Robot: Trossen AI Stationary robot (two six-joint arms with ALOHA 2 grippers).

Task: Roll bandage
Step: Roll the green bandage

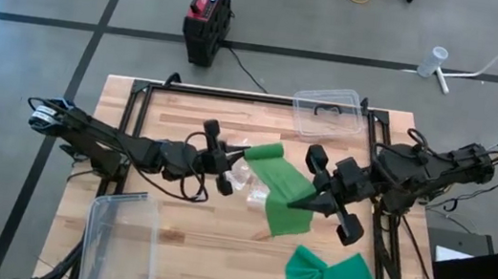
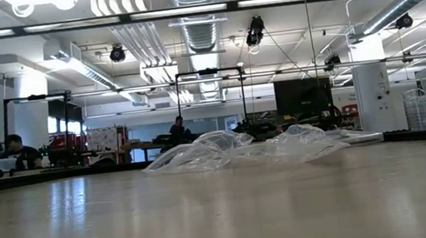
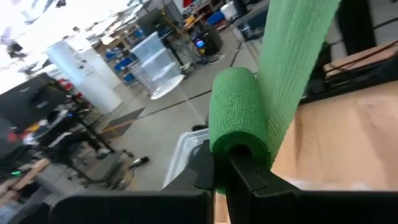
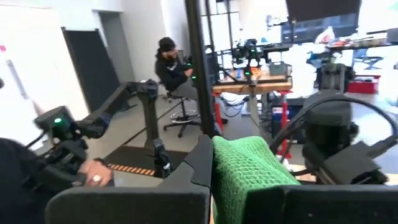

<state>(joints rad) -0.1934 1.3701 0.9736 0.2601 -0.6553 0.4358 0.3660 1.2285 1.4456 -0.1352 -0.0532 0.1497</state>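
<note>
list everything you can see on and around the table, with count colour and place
bandage: 1, green, stretched above mid-table between both hands, rolled at the left end
second bandage: 1, green, lying loose on the table's near right part
plastic wrapper: 1, clear, crumpled mid-table under the bandage
lidded container: 1, clear, far edge of the table
open container: 1, clear, near left corner
table: 1, light wood
box: 1, black and red, on the floor beyond the table
people: several, seated in the room behind
left hand: 1, dark, shut on the roll
right hand: 1, dark, shut on the bandage's other end
</note>
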